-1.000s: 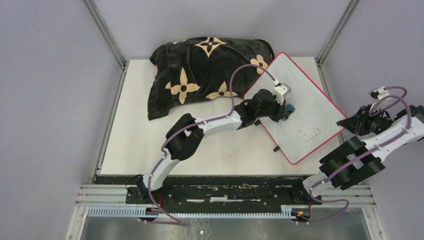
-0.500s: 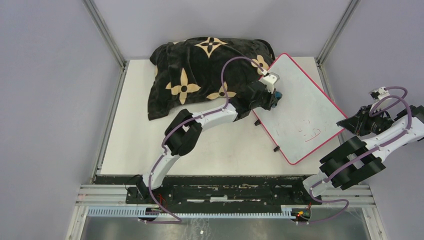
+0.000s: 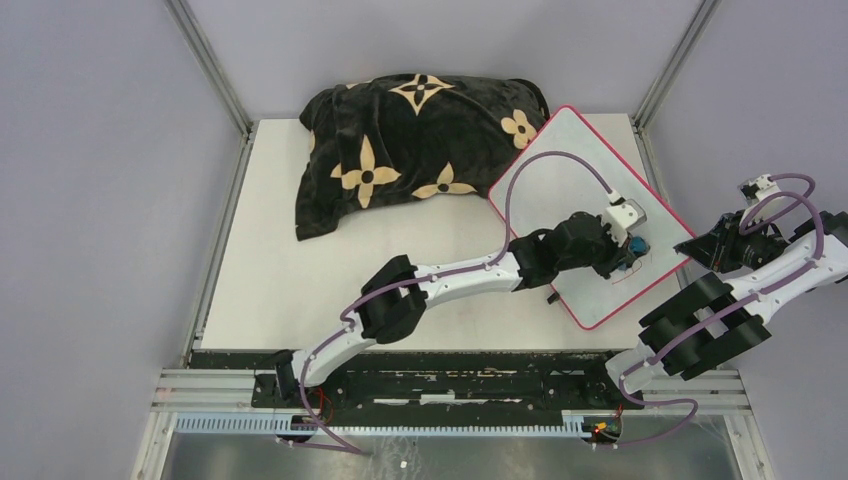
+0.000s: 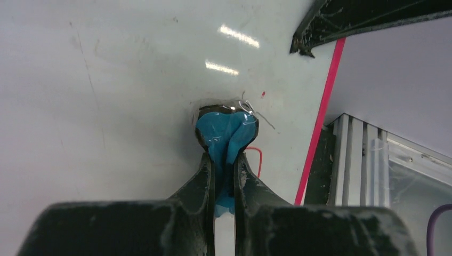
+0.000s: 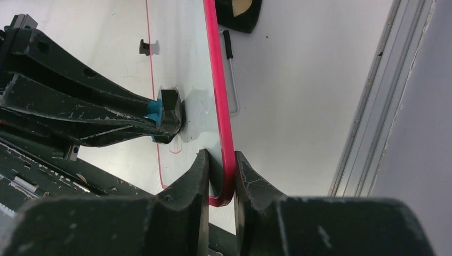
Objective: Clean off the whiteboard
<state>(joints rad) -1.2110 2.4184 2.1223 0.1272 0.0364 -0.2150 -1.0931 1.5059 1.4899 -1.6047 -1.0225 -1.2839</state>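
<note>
**Top external view: eraser on board, right corner clamped**

The pillow lies well to the left of the left gripper, against the far-left edge of the whiteboard. It is not in the way. The whiteboard lies skewed on the table, its long axis running from the pillow side toward the right gripper.

The left gripper reaches across the board with its jaws pressed together on a blue eraser. The pad sits on the surface, close to the right-hand rim. In the left wrist view the surface to the left of the pad shows no writing. A short red stroke shows just right of the fingers, between pad and rim.

In the right wrist view, the right gripper pinches the rim at the board's right corner, one finger on each face.

Judgement: the left arm is the working arm, and the next wipe runs a short way right toward the rim. The risks are overrunning the edge or striking the right gripper nearby. The frame rail stands clear.
</note>
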